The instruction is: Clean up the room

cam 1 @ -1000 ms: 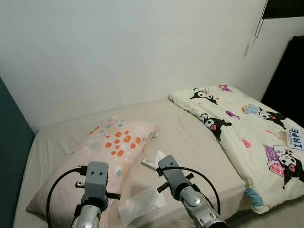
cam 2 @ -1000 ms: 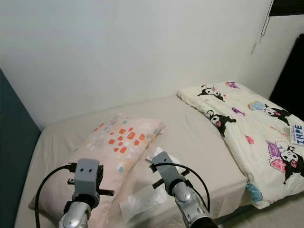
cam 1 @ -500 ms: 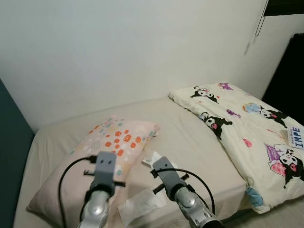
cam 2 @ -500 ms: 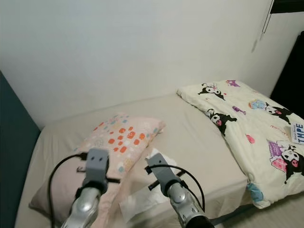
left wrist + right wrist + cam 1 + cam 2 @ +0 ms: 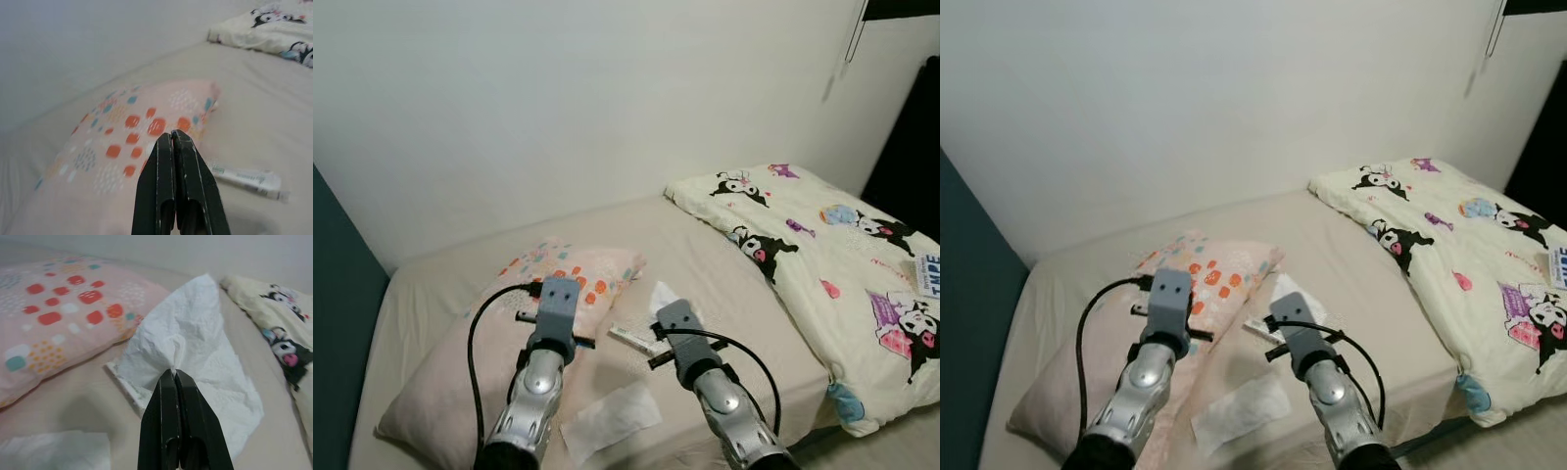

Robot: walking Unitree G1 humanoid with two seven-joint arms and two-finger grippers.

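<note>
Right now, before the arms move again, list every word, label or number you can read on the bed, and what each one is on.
White tag with dark blue letters on the cartoon quilt, at the picture's right edge: cut off and blurred, cannot be read.
Small packet on the sheet beside the spotted pillow: green and grey print, too blurred to read.
Tissue pinched in the right gripper: no print.
Flat tissue near the bed edge: no print.

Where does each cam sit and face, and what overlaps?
Left and right eye views: head, looking down at the beige bed; both silver arms show.
Left wrist view: along the shut left tool, facing the pink dotted pillow.
Right wrist view: along the right tool, pinching the crumpled white tissue.
Shared: pillow, tissue, cartoon-print quilt.
</note>
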